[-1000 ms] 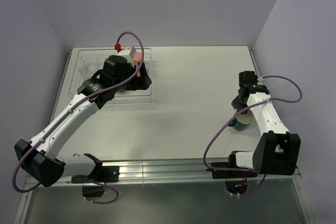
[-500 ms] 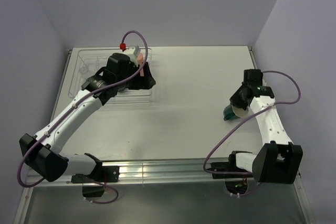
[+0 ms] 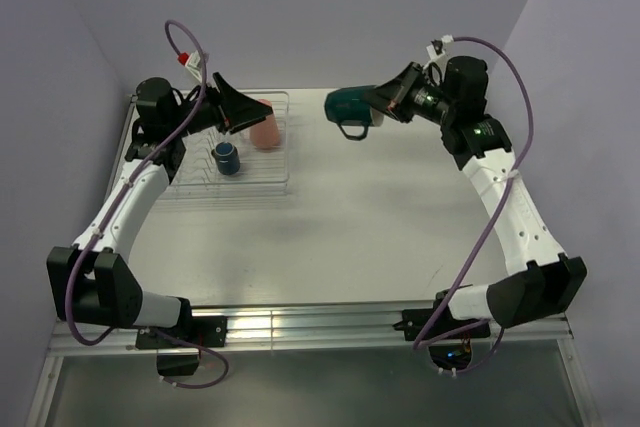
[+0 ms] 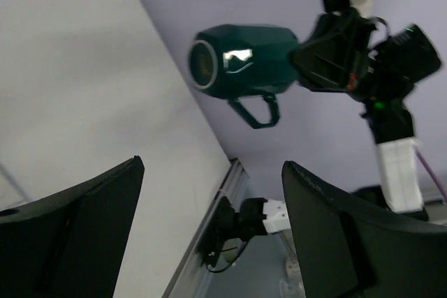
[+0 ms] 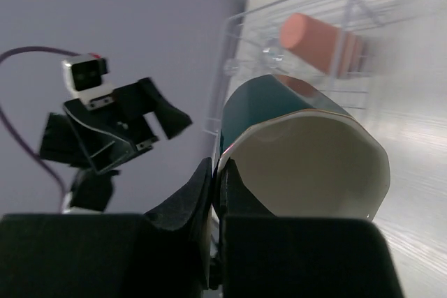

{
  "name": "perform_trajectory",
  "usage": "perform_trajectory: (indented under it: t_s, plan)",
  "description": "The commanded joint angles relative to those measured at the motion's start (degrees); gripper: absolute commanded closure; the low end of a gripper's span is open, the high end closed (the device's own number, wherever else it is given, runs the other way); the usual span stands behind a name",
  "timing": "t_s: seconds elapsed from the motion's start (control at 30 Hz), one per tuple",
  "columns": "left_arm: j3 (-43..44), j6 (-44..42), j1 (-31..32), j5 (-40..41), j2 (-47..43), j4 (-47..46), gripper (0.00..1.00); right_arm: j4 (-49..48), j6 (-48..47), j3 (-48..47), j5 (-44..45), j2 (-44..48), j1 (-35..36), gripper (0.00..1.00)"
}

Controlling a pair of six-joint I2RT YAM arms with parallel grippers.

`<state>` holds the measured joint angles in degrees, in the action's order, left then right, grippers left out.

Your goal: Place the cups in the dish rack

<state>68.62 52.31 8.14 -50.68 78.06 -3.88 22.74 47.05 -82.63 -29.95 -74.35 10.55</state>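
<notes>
My right gripper is shut on the rim of the teal mug, which hangs on its side in the air right of the dish rack. In the right wrist view the fingers pinch the wall of the cream-lined mug. A salmon-pink tumbler and a dark navy mug sit in the rack. My left gripper is raised above the rack, open and empty. Its wrist view looks past wide-apart fingers at the teal mug, handle hanging down.
The rack stands at the table's far left corner, close to the back and left walls. White tabletop stretches between the arms. A metal rail runs along the near edge. Purple cables loop off both arms.
The right gripper shut on the teal mug, lifted it off the right of the table and carried it up and left. The left gripper let go of the pink tumbler in the rack and rose.
</notes>
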Motion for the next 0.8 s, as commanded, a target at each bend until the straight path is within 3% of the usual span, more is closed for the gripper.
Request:
perform_trajectory:
  t_s: [0.0,0.13,0.27,0.57,0.77]
  plan:
    - [-0.85,12.61,-0.76,-10.93,2.69,-23.56,0.13,-21.48,12.06,-1.75,-11.08,-2.73,2.1,1.0]
    - [-1.12,22.98,-1.11,-12.69,6.31,-34.67,0.12,-35.03,19.48,0.18,-15.65,-5.01,3.34,1.0]
    - [0.37,22.05,-0.85,-11.55,7.89,-32.52,0.12,-47.32,25.63,3.34,-16.97,-5.19,3.69,1.0]
    - [3.54,20.02,0.73,-10.23,9.65,-28.99,0.11,-53.41,29.33,7.39,-17.59,-5.28,6.15,1.0]
    - [3.19,23.27,2.93,-9.44,11.06,-34.35,0.07,-56.66,31.26,7.66,-17.15,-6.34,7.29,1.0]
